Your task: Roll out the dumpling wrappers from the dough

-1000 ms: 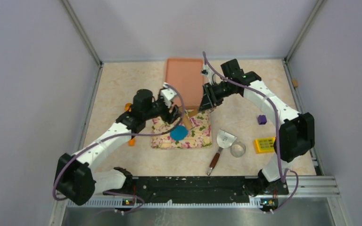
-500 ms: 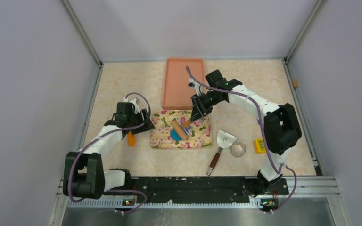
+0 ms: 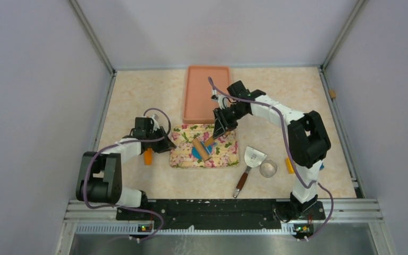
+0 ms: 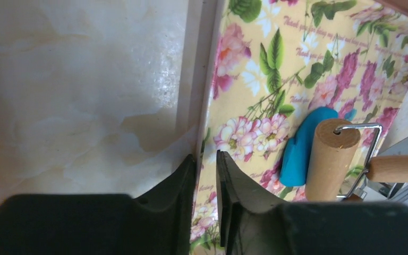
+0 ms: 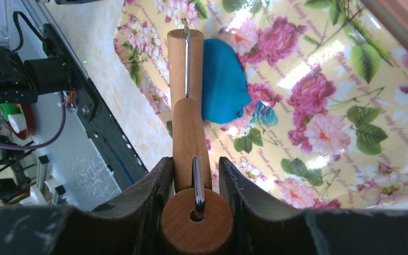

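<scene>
**Right hand [image 5: 194,159] clamped on roller; dough part-flattened on mat**

The right hand is closed on the wooden handle of the roller [image 5: 183,69], one finger on each side. The left hand [image 4: 206,155] sits low at the left edge of the floral mat [image 3: 220,156]. Its jaws stand narrowly apart astride that edge, and I cannot tell whether they clamp it.

The dough [image 5: 220,85] lies near the middle of the mat. It is bright blue, smooth and matte, a thick flattened lump. One side is rounded and one corner is pointed, so it is not a neat round. The roller's barrel rests across its top.

Edges: the mat's far edge lies just beside the near rim of the salmon tray [image 3: 207,87]. A spatula [image 3: 254,156] lies near the mat's right edge, with a ring cutter [image 3: 268,169] touching or just beside its blade. An orange piece [image 3: 147,156] lies beside the left hand.

Room: bare tabletop [image 3: 138,95] shows left of the tray and along the near side of the mat. Walls bound the tabletop on three sides.
</scene>
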{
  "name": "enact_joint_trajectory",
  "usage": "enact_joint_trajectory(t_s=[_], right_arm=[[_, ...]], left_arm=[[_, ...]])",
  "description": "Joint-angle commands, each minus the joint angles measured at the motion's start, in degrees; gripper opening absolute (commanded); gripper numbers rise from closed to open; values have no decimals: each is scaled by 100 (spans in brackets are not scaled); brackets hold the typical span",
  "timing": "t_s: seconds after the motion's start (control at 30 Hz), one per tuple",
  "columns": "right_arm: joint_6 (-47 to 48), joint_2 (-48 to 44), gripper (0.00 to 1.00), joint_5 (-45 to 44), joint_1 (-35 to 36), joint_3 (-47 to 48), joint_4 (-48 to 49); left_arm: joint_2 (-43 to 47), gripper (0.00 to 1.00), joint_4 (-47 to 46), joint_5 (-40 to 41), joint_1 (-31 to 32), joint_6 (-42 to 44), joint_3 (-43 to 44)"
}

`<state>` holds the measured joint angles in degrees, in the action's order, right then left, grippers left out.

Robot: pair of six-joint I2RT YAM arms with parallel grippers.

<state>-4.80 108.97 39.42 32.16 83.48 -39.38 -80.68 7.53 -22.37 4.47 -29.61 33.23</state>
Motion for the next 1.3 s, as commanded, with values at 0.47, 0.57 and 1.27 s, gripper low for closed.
enact_joint_trajectory(t_s=[0.47, 0.57, 1.27], right_arm=[[-107, 1573, 0, -1654, 431, 423, -289], [-94, 1625, 0, -750, 479, 835, -130], [5084, -631, 0, -2680, 1687, 2721, -2390]], left_arm=[[-336, 6, -411, -197, -8, -238, -252], [-307, 6, -429, -204, -8, -215, -243], [-706, 0, -298, -199, -25, -252, 402]])
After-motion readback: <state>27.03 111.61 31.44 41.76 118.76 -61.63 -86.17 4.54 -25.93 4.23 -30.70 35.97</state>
